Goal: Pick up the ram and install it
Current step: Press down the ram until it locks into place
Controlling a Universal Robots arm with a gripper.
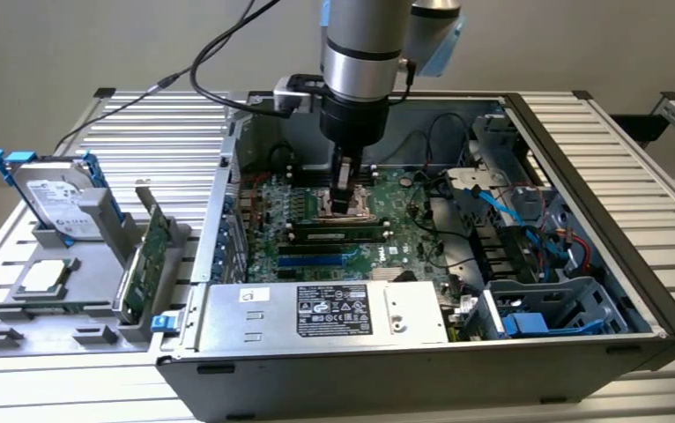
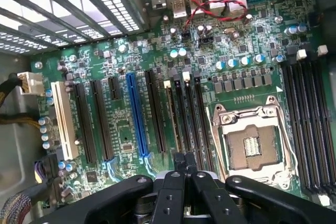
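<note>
Green ram sits in a slot on the big green board, inside the open computer case. Its long side runs across the exterior view, left to right. The claw hangs just above and behind it, near the square chip socket, pinched together and holding nothing.

arm: silver-grey metal tube, with a pale blue joint cap
wrist: black round housing below the tube
cable: black, looping off the arm
gripper: black fingers, black linkage bars with round pivots
</note>
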